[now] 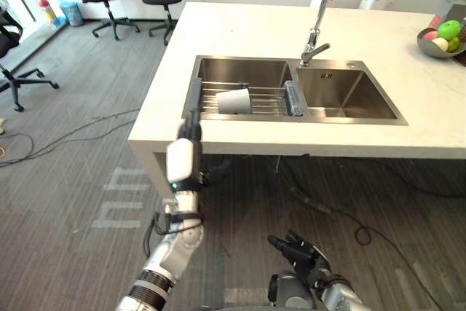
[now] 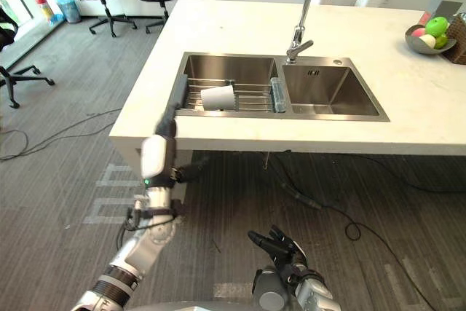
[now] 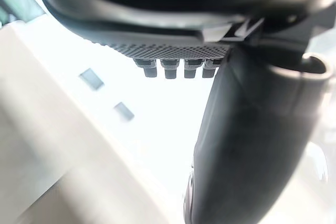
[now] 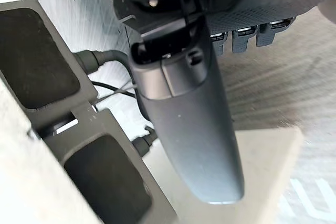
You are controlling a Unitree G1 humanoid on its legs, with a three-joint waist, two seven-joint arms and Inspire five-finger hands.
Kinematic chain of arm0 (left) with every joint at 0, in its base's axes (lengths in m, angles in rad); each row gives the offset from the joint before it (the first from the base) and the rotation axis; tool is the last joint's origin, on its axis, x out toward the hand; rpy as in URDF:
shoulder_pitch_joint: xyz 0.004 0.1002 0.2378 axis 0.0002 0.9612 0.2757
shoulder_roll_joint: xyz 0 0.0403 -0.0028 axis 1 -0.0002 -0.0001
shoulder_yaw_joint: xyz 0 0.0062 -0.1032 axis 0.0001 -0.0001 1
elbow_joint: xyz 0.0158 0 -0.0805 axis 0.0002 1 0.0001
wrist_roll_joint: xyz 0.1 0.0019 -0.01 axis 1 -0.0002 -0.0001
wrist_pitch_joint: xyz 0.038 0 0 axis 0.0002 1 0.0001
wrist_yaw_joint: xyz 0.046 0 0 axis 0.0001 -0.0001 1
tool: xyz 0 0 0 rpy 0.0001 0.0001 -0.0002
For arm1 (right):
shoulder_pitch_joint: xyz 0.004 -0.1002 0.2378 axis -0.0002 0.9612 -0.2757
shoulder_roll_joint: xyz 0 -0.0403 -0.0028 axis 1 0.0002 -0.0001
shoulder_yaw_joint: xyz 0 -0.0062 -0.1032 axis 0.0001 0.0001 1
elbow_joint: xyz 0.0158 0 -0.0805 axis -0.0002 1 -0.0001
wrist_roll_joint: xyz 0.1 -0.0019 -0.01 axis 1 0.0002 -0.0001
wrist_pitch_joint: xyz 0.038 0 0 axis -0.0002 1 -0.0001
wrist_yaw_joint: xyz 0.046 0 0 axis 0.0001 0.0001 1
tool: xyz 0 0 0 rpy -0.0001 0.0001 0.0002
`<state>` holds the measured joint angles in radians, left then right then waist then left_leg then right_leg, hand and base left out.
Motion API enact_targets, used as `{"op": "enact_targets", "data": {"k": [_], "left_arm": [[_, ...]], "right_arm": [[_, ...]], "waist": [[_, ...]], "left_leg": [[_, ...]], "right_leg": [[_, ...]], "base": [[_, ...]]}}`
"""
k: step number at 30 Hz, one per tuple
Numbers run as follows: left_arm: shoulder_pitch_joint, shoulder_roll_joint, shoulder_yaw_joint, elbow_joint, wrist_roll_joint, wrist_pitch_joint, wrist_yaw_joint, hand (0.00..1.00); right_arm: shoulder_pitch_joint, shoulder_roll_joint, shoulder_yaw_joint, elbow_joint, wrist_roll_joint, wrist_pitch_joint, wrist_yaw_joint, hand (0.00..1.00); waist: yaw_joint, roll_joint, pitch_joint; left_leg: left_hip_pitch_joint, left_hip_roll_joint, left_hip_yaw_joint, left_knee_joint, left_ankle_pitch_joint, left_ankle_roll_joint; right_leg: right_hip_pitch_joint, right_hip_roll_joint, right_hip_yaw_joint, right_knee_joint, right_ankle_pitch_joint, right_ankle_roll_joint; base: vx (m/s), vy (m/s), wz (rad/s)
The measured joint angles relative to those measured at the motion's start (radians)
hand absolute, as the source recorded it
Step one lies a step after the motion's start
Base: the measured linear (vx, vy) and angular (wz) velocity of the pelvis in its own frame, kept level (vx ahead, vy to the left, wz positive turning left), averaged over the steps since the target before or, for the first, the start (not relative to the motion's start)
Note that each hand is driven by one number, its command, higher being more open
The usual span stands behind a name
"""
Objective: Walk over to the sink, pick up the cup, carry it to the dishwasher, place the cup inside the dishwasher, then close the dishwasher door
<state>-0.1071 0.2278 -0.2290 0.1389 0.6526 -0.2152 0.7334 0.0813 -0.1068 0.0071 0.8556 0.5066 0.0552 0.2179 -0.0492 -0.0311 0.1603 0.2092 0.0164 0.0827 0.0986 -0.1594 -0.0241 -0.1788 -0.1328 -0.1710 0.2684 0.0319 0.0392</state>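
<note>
One white cup (image 1: 233, 100) lies on its side on the one wire rack (image 1: 266, 100) across the left of the sink's (image 1: 342, 89) two basins. It looks light and thin-walled, so it is best circled gently round its body. The left hand (image 1: 191, 127) reaches with straight fingers at the tabletop's (image 1: 240, 30) near edge. The right hand (image 1: 302, 253) hangs low with its fingers spread.
</note>
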Motion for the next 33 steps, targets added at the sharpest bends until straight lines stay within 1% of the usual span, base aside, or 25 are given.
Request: {"op": "enact_targets", "data": {"k": [1,2,3,4,6,8,9,10,11,12,13,14,15,16,17,18,19,20,22,24,27,32,33], "left_arm": [[0.003,0.011,0.023,-0.022,0.006,-0.025,0.027,1.00],[0.013,-0.002,0.031,-0.026,0.008,-0.029,0.040,1.00],[0.021,-0.018,0.032,-0.028,0.016,-0.044,0.055,1.00],[0.021,-0.028,0.024,-0.028,0.031,-0.062,0.057,1.00],[0.023,-0.032,0.014,-0.028,0.058,-0.073,0.051,1.00],[0.039,-0.032,0.013,-0.028,0.059,-0.073,0.027,1.00],[0.050,-0.032,0.013,-0.030,0.058,-0.066,-0.003,1.00],[0.055,-0.030,0.012,-0.042,0.057,-0.059,-0.046,1.00],[0.056,-0.027,0.009,-0.054,0.059,-0.054,-0.070,1.00],[0.056,-0.016,0.005,-0.085,0.064,-0.044,-0.145,1.00],[0.055,-0.007,0.004,-0.099,0.071,-0.042,-0.188,1.00],[0.045,0.022,-0.014,-0.119,0.081,-0.035,-0.269,1.00],[0.027,0.053,-0.038,-0.131,0.088,-0.026,-0.316,1.00],[-0.022,0.100,-0.068,-0.138,0.088,-0.015,-0.400,1.00],[-0.044,0.114,-0.076,-0.138,0.081,-0.006,-0.433,1.00],[-0.087,0.132,-0.084,-0.135,0.072,0.024,-0.491,1.00],[-0.099,0.141,-0.084,-0.131,0.070,0.037,-0.507,1.00],[-0.125,0.166,-0.083,-0.131,0.040,0.060,-0.541,1.00],[-0.181,0.218,-0.082,-0.126,-0.033,0.101,-0.609,1.00],[-0.238,0.250,-0.083,-0.094,-0.085,0.133,-0.656,1.00],[-0.337,0.285,-0.087,-0.006,-0.139,0.192,-0.716,1.00],[-0.408,0.325,-0.110,0.077,-0.199,0.235,-0.786,1.00],[-0.427,0.327,-0.114,0.100,-0.238,0.247,-0.813,1.00]], "right_arm": [[0.000,0.004,0.002,0.001,-0.007,0.013,0.000,1.00],[-0.006,-0.007,0.001,0.003,-0.019,0.029,0.000,1.00],[-0.003,-0.023,0.001,0.003,-0.039,0.051,0.008,1.00],[-0.014,-0.030,0.001,0.010,-0.047,0.071,0.014,1.00],[-0.033,-0.032,0.001,0.026,-0.070,0.102,0.026,1.00],[-0.037,-0.039,0.002,0.026,-0.099,0.125,0.051,1.00],[-0.037,-0.046,0.002,0.026,-0.104,0.136,0.066,1.00],[-0.038,-0.054,0.004,0.026,-0.107,0.149,0.076,1.00],[-0.038,-0.058,0.007,0.026,-0.108,0.154,0.080,1.00],[-0.038,-0.063,0.012,0.030,-0.108,0.165,0.090,1.00],[-0.040,-0.063,0.016,0.036,-0.107,0.170,0.094,1.00],[-0.041,-0.067,0.019,0.043,-0.108,0.182,0.099,1.00],[-0.042,-0.073,0.019,0.049,-0.107,0.184,0.103,1.00],[-0.047,-0.078,0.018,0.054,-0.107,0.183,0.110,1.00],[-0.050,-0.080,0.018,0.056,-0.107,0.183,0.112,1.00],[-0.050,-0.086,0.018,0.059,-0.107,0.185,0.113,1.00],[-0.052,-0.087,0.017,0.068,-0.108,0.183,0.109,1.00],[-0.047,-0.087,0.017,0.065,-0.107,0.180,0.110,1.00],[-0.050,-0.088,0.017,0.062,-0.107,0.179,0.111,1.00],[-0.050,-0.086,0.017,0.063,-0.107,0.178,0.110,1.00],[-0.050,-0.081,0.018,0.061,-0.107,0.178,0.110,1.00],[-0.051,-0.077,0.018,0.059,-0.107,0.181,0.110,1.00],[-0.051,-0.076,0.019,0.058,-0.107,0.181,0.110,1.00]], "waist": [[0.012,-0.009,-0.005],[0.013,0.020,-0.009],[0.010,0.053,-0.021],[0.008,0.073,-0.031],[0.007,0.075,-0.030],[0.009,0.074,-0.030],[0.012,0.074,-0.030],[0.013,0.078,-0.028],[0.013,0.082,-0.026],[0.013,0.086,-0.019],[0.014,0.086,-0.017],[0.016,0.084,-0.017],[0.017,0.083,-0.017],[0.014,0.085,-0.018],[0.008,0.090,-0.020],[0.001,0.107,-0.029],[0.002,0.104,-0.031],[-0.003,0.099,-0.036],[-0.018,0.100,-0.037],[-0.021,0.100,-0.037],[-0.028,0.101,-0.038],[-0.051,0.101,-0.040],[-0.055,0.101,-0.041]], "left_leg": [[0.021,0.005,-0.008,0.026,-0.048,-0.005],[0.017,0.030,-0.008,0.039,-0.057,-0.016],[0.012,0.065,-0.010,0.046,-0.067,-0.031],[0.011,0.092,-0.010,0.041,-0.068,-0.035],[0.011,0.123,-0.007,0.046,-0.065,-0.040],[-0.011,0.132,0.002,0.111,-0.064,-0.042],[-0.064,0.134,0.003,0.223,-0.062,-0.044],[-0.133,0.145,0.011,0.363,-0.055,-0.055],[-0.164,0.157,0.018,0.429,-0.047,-0.060],[-0.208,0.188,0.046,0.544,-0.030,-0.063],[-0.218,0.204,0.065,0.582,-0.027,-0.055],[-0.211,0.209,0.109,0.551,-0.092,-0.053],[-0.209,0.193,0.127,0.471,-0.127,-0.055],[-0.203,0.149,0.123,0.274,-0.108,-0.050],[-0.201,0.143,0.119,0.192,-0.068,-0.043],[-0.202,0.149,0.117,0.096,0.057,-0.054],[-0.188,0.144,0.126,0.081,0.059,-0.052],[-0.165,0.123,0.135,0.034,0.077,-0.045],[-0.143,0.090,0.141,-0.036,0.110,-0.033],[-0.131,0.076,0.140,-0.071,0.125,-0.026],[-0.115,0.069,0.141,-0.104,0.137,-0.025],[-0.098,0.068,0.150,-0.134,0.144,-0.026],[-0.094,0.067,0.156,-0.138,0.144,-0.026]], "right_leg": [[0.019,0.007,0.045,-0.017,0.038,0.007],[0.022,0.029,0.043,-0.018,0.036,0.002],[0.041,0.062,0.039,-0.052,0.031,0.000],[0.059,0.090,0.023,-0.091,0.025,-0.012],[0.080,0.122,0.015,-0.129,0.027,-0.028],[0.101,0.133,0.019,-0.156,0.021,-0.039],[0.111,0.127,0.022,-0.171,0.013,-0.040],[0.128,0.126,0.018,-0.193,0.012,-0.043],[0.143,0.131,0.012,-0.209,0.014,-0.047],[0.187,0.141,0.004,-0.247,0.021,-0.062],[0.207,0.144,0.002,-0.261,0.026,-0.074],[0.233,0.141,0.000,-0.275,0.024,-0.080],[0.237,0.130,-0.001,-0.277,0.029,-0.072],[0.236,0.110,-0.007,-0.286,0.037,-0.060],[0.235,0.110,-0.010,-0.288,0.039,-0.057],[0.233,0.121,-0.011,-0.295,0.039,-0.049],[0.236,0.117,-0.002,-0.301,0.044,-0.041],[0.238,0.104,0.004,-0.313,0.048,-0.031],[0.238,0.080,0.004,-0.334,0.058,-0.016],[0.244,0.073,0.001,-0.349,0.064,-0.007],[0.245,0.069,-0.001,-0.352,0.063,-0.003],[0.245,0.072,0.003,-0.352,0.061,0.000],[0.245,0.073,0.007,-0.352,0.062,0.000]], "base": [[0.40,-0.323,0.11],[0.35,-0.330,0.05],[0.38,-0.322,0.09],[0.35,-0.297,0.15],[0.22,-0.203,0.00],[0.11,-0.119,-0.08],[0.08,-0.093,-0.01],[0.09,-0.083,0.06],[0.11,-0.062,0.18],[0.11,-0.033,0.18],[0.15,-0.028,0.16],[0.14,-0.007,0.07],[0.13,0.021,0.08],[0.08,0.042,0.10],[0.07,0.083,0.09],[0.05,0.086,-0.06],[0.08,0.137,-0.14],[0.06,0.114,-0.16],[0.03,0.094,0.02],[0.01,0.059,0.06],[0.00,0.014,0.01],[0.01,-0.001,-0.04],[-0.01,0.001,-0.11]]}}
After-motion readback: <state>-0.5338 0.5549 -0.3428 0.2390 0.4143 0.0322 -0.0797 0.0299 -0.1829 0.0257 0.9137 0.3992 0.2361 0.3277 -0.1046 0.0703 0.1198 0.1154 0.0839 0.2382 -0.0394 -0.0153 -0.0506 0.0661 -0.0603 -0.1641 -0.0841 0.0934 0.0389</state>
